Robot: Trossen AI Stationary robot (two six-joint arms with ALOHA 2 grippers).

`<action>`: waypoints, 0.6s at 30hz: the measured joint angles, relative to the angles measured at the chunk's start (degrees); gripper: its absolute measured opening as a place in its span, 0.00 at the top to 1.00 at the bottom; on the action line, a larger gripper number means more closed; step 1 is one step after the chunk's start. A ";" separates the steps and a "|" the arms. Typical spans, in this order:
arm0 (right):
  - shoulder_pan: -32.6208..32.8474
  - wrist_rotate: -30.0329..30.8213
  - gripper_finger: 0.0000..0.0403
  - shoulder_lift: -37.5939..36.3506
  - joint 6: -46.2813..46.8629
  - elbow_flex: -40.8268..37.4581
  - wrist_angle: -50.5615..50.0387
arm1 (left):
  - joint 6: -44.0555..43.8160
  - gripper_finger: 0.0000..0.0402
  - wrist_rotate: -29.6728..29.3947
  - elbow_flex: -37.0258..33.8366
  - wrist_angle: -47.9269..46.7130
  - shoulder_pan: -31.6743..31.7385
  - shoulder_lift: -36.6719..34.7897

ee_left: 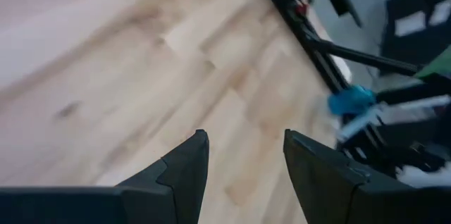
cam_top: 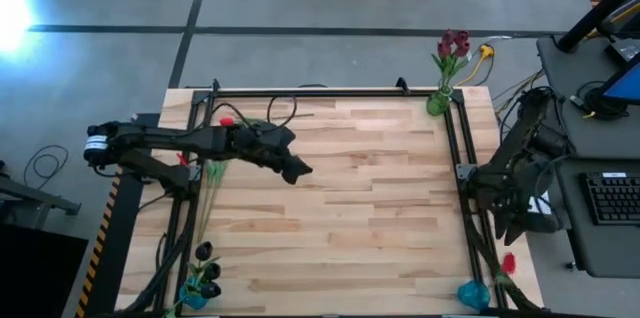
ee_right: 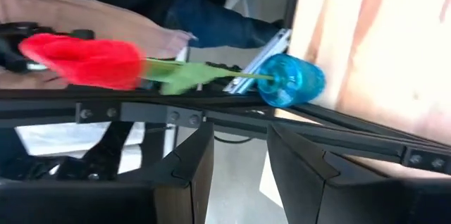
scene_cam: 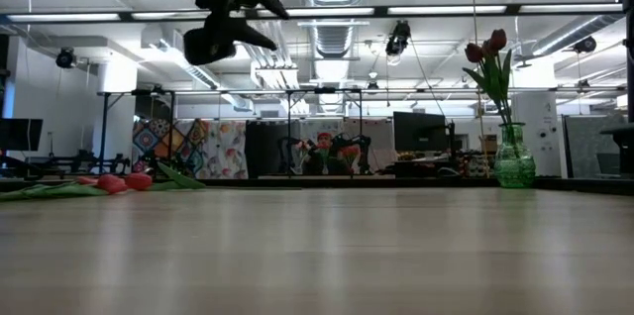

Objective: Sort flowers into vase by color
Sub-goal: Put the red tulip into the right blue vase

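Observation:
Red flowers (cam_top: 227, 118) lie flat on the table near its far left corner, green stems trailing toward the near edge; in the low view these red flowers (scene_cam: 124, 183) rest on the board. A green vase (cam_top: 438, 103) at the far right corner holds maroon flowers (cam_top: 453, 46). The near-left blue vase (cam_top: 192, 293) holds near-black flowers (cam_top: 205, 258). The near-right blue vase (ee_right: 290, 79) holds one red flower (ee_right: 84, 58). My left gripper (ee_left: 243, 146) is open and hangs above bare table, right of the lying flowers. My right gripper (ee_right: 239, 139) is open, above the table's right edge.
A black metal frame (cam_top: 330, 91) runs along the table's far, left and right edges. A desk with a keyboard (cam_top: 612, 198) stands to the right of the table. Bare wooden board (cam_top: 360, 208) spreads across the table's middle.

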 joint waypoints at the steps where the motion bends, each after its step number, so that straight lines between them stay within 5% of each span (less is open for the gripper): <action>1: 0.00 0.30 0.69 0.20 0.00 0.52 -0.98 | -0.14 0.57 -0.96 0.00 -1.17 0.40 -0.55; 6: 0.01 3.50 0.69 0.20 -1.51 3.45 -6.59 | -2.67 0.57 -6.76 0.00 -11.51 2.09 -2.34; 14: 0.00 11.32 0.69 0.15 -3.06 5.74 -11.57 | -19.86 0.57 -12.90 0.00 -38.17 4.78 -0.82; 18: 0.01 11.40 0.69 0.17 -2.89 6.48 -14.35 | -21.53 0.55 -13.90 0.00 -41.92 7.60 -0.05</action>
